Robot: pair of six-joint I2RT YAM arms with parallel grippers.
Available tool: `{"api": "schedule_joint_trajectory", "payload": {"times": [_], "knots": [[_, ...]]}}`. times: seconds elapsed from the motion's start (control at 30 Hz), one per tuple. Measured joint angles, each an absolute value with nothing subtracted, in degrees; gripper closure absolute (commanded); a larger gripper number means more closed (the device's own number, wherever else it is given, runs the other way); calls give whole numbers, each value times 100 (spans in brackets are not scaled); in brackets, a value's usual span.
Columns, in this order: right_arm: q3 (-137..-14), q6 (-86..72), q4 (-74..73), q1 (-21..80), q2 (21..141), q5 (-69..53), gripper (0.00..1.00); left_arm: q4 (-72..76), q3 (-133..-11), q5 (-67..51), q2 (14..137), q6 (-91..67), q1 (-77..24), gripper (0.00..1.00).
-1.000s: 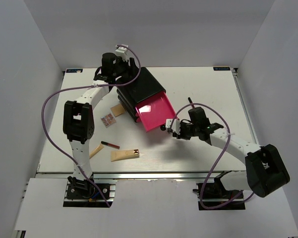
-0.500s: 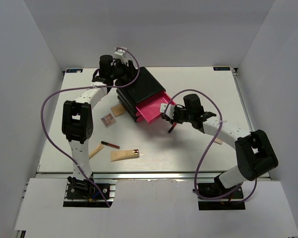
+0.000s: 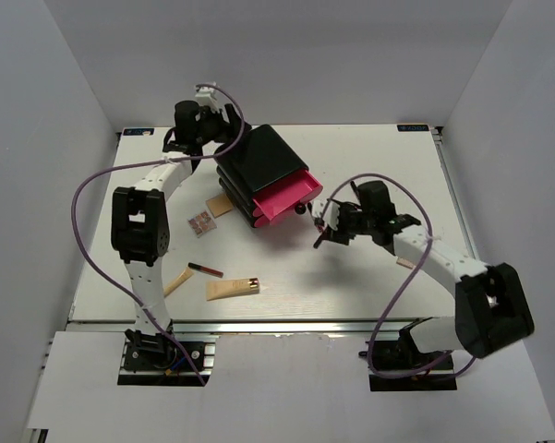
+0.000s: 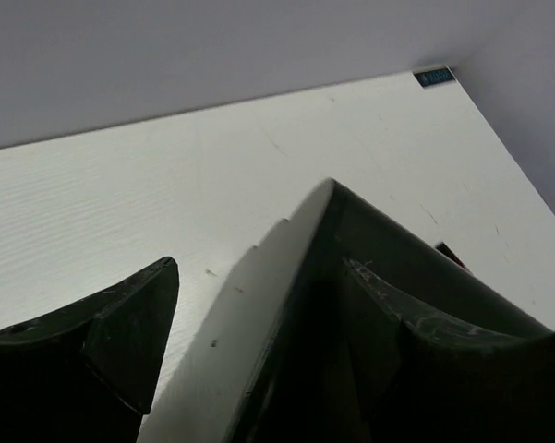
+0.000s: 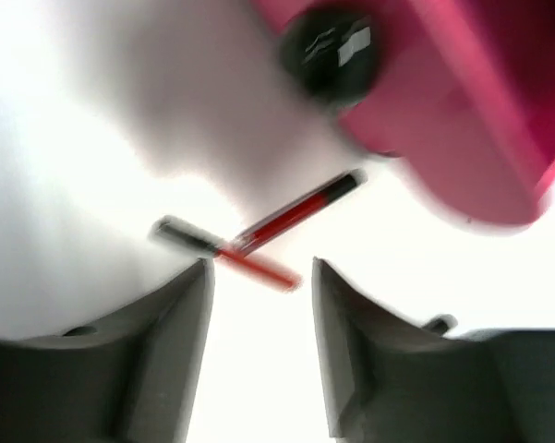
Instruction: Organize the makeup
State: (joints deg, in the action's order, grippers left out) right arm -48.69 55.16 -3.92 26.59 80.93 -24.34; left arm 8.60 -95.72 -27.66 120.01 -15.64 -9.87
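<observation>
Two lipstick tubes (image 5: 238,246) crossed just beyond right fingers (image 5: 166,332), spread, empty; left fingers (image 4: 111,332) wide.

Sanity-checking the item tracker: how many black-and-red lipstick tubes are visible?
3. One lipstick lies front-left by the tan tube. Two crossed lipsticks lie under the right gripper. Drawers may hide others.

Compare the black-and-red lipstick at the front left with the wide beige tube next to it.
The lipstick is slim, black and red; the tube is much wider and tan. In the top view the lipstick slants down to the right, the tube up to the right. Both lie flat on the table.
</observation>
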Motion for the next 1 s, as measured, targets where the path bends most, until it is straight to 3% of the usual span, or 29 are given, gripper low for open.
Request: {"api": "schedule_joint_trajectory", "payload": {"times": [0.1,0.3,0.4,0.43,0.53,0.6,0.63,0.8,1.0], "knots": [[-4403,6005,-1015,2482,7439,-2963,24,864,-9808,-2438,12001,-1857,-784,11],[-4303,6781,-2003,2982,7334,-4160,19,635,-9992,-1527,11424,-2126,-460,6],[-4574,6547,-1900,3730,7867,-4211,11,250,-9638,-941,10551,-2176,-432,12],[-4678,6414,-1809,3966,8051,-4176,11,104,-9382,-790,10147,-2215,-436,22],[-5124,5883,-1533,4692,8637,-3946,11,-263,-8272,-351,8667,-2355,-447,37],[-5465,5498,-1393,5113,9004,-3741,11,-574,-7518,-176,7690,-2475,-447,41],[-5627,5284,-1306,5280,9181,-3629,11,-698,-7129,-130,7225,-2519,-447,41],[-6163,4606,-1050,5817,9828,-3122,11,-1653,-5345,137,5129,-2799,-447,16],[-6420,4228,-930,6031,10462,-2740,16,-2926,-4748,257,4014,-2963,-447,16]]}}
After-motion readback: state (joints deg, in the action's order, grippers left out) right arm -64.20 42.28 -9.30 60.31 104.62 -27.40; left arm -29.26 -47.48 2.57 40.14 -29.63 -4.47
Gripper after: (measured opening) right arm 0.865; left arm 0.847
